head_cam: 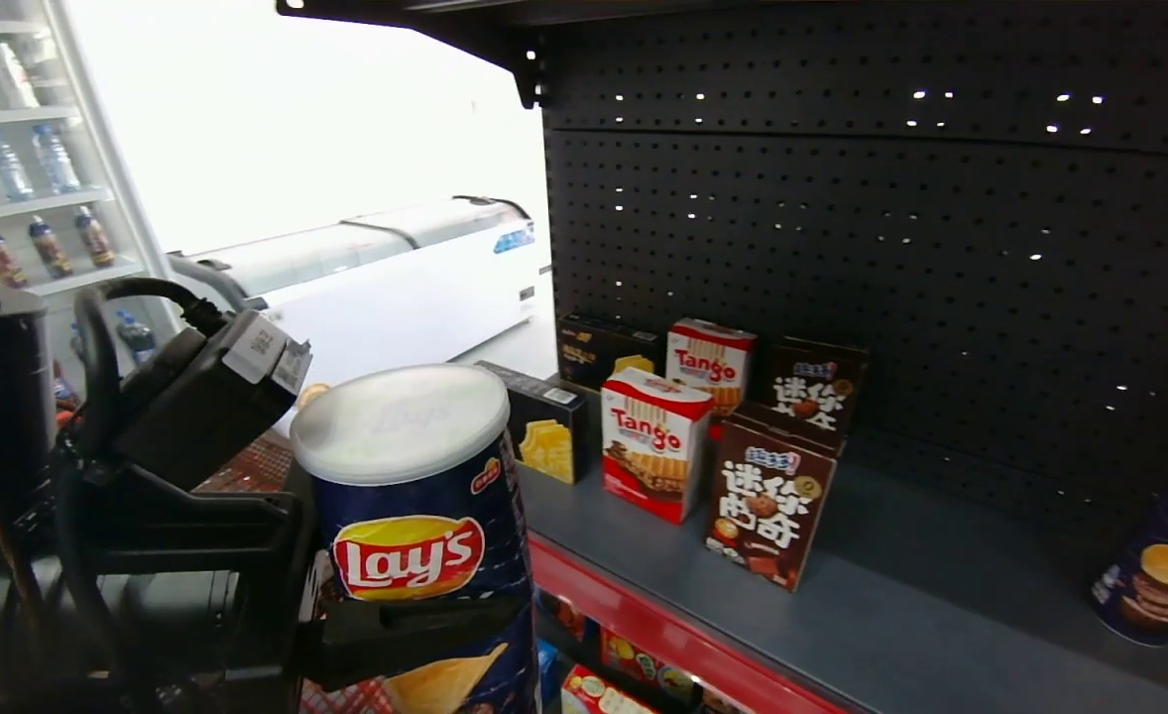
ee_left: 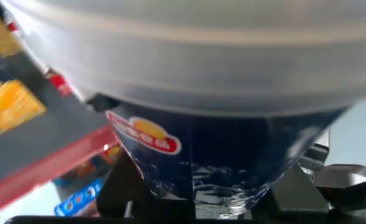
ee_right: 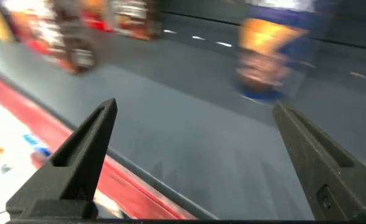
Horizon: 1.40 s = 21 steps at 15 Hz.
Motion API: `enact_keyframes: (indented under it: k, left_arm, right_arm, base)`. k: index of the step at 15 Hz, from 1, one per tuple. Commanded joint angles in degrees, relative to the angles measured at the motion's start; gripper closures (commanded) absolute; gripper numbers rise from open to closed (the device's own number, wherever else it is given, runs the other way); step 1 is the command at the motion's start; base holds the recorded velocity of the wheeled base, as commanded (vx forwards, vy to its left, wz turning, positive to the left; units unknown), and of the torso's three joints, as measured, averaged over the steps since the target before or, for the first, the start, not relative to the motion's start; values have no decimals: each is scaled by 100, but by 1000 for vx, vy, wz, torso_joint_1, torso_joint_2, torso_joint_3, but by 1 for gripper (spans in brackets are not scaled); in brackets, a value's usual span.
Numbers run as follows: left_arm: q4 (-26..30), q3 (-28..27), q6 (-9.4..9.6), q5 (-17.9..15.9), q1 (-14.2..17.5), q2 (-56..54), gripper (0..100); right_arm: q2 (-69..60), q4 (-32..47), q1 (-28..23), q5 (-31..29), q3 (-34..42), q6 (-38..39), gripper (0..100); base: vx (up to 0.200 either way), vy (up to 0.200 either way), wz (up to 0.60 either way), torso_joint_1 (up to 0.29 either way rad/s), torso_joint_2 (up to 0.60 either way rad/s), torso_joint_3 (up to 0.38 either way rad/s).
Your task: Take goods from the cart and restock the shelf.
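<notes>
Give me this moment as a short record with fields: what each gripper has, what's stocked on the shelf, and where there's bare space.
left gripper: shut on blue chip can, upright, just off the left front of the shelf
right gripper: open, empty, by the shelf's red front edge
stock: black-and-yellow boxes, red-and-white boxes, brown boxes, side by side; second chip can at the right
bare space: grey deck between brown boxes and second chip can

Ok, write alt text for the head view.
The left gripper holds a blue chip can upright, before a dark shelf. On the shelf are snack boxes in rows and a second can at the right edge.
</notes>
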Motion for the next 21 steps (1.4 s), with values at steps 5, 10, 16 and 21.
enact_keyframes:
  k: [5, 10, 16, 21]
  left_arm:
    - [-35, -23, -1, 12, -150, -5, 100]
    - [-52, -23, -1, 21, -142, -5, 100]
    - [-52, -14, -1, 30, -89, -5, 100]
    - [-52, -6, -1, 30, -80, -5, 100]
  right_arm:
    - [-2, -4, -5, 0, 0, 0, 0]
    - [-2, -4, 4, 0, 0, -9, 0]
    - [-2, -4, 4, 9, 0, 0, 0]
    - [-2, -4, 4, 9, 0, -9, 0]
  base:
    - [0, 0, -600, 6, 0, 4]
    - [0, 0, -600, 0, 1, 2]
    - [0, 0, -100, 0, 0, 0]
    - [0, 0, 0, 0, 0, 0]
